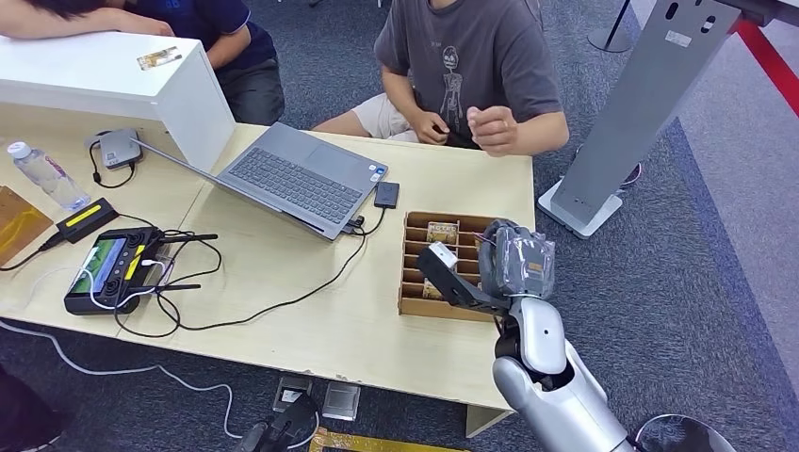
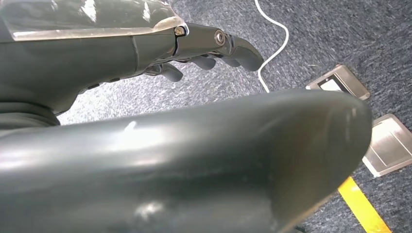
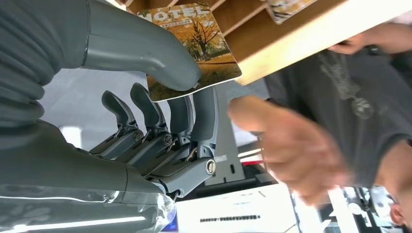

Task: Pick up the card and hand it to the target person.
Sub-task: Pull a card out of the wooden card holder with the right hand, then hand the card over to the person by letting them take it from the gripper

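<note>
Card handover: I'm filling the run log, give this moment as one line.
right hand: pinches card | above box | person's hand: reaching | left hand: holds nothing

Around the one open laptop [image 1: 297,179] on the surface [image 1: 311,330] there are two seated people [image 1: 471,66] behind it, one plastic bottle [image 1: 47,176] and one screen controller [image 1: 113,268] to its left, and one wooden compartment tray [image 1: 415,306] to its right. One card [image 3: 194,46] is pinched in the one right hand [image 3: 160,126], over that tray; one more card [image 1: 157,58] lies on the white box [image 1: 179,104] left of the laptop. Below the surface, on the floor, lie two metal plates [image 2: 388,145].
</note>
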